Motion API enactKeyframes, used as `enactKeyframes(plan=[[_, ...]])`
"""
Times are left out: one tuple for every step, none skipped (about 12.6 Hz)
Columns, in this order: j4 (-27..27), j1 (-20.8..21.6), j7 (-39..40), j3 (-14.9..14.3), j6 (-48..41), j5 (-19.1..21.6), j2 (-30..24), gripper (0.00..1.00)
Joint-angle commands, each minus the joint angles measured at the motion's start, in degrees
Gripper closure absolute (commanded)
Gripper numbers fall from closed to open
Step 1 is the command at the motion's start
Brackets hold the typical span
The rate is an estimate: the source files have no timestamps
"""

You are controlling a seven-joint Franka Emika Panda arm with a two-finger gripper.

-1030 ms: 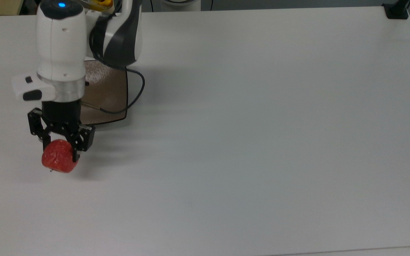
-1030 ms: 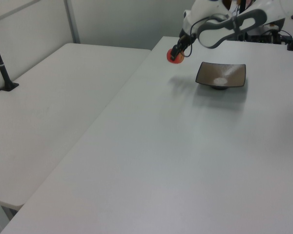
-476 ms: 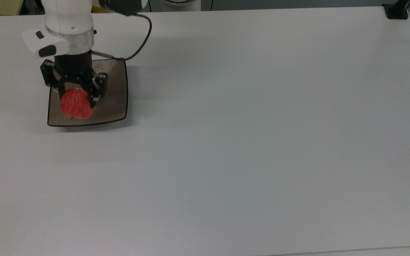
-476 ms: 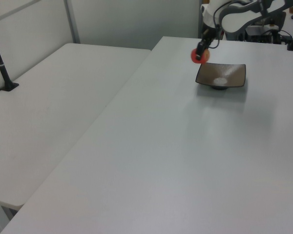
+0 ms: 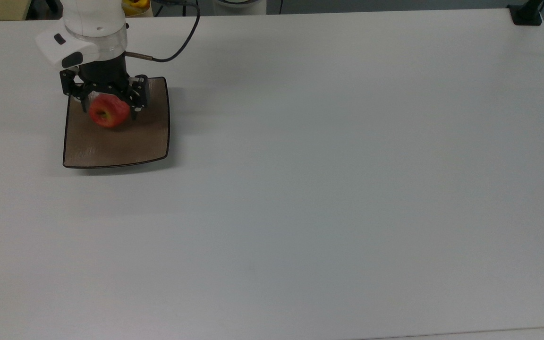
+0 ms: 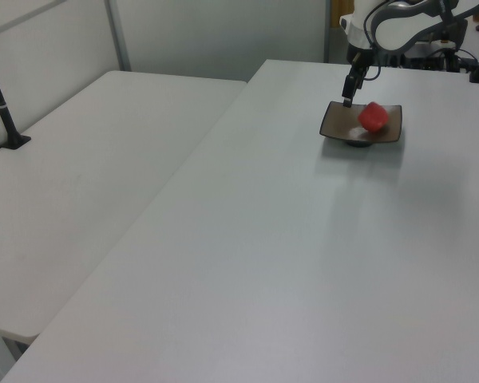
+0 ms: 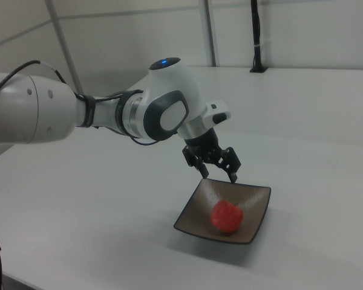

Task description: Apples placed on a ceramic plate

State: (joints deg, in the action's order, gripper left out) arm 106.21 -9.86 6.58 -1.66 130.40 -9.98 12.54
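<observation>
the apple (image 7: 227, 217) sits on the square brown plate (image 7: 193, 219), free of the gripper (image 7: 217, 174), which hangs just above the plate with its fingers spread apart.

We find the ceramic plate (image 5: 116, 146) in the upper left of the top view, on the table (image 5: 328, 189). The apple (image 5: 108, 111) lies on it — toward its upper edge — with the gripper (image 5: 107, 109) just above, fingers parted and clear of the fruit.
</observation>
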Motion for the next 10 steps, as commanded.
enactKeyframes(plan=[[1.02,-0.42,0.98,0.7,-0.93,0.13,-0.67,0.01],[0.93,-0.33,0.81,0.7,-1.11,0.13,-1.2,0.0],[0.76,-0.16,0.81,0.7,-3.29,0.22,-1.98,0.0],[0.32,0.1,0.89,0.7,-7.22,0.39,-3.21,0.0],[0.31,0.37,1.07,0.7,-10.4,0.48,-4.79,0.0],[0.23,0.72,1.07,0.87,-14.26,1.09,-6.2,0.0],[0.23,1.77,1.07,0.78,-17.77,1.97,-8.04,0.0],[0.23,2.47,1.07,0.87,-20.94,3.37,-10.06,0.0],[0.05,3.26,0.98,0.78,-23.93,5.56,-11.99,0.0],[0.05,3.62,0.46,0.78,-25.18,8.28,-13.84,0.0]])
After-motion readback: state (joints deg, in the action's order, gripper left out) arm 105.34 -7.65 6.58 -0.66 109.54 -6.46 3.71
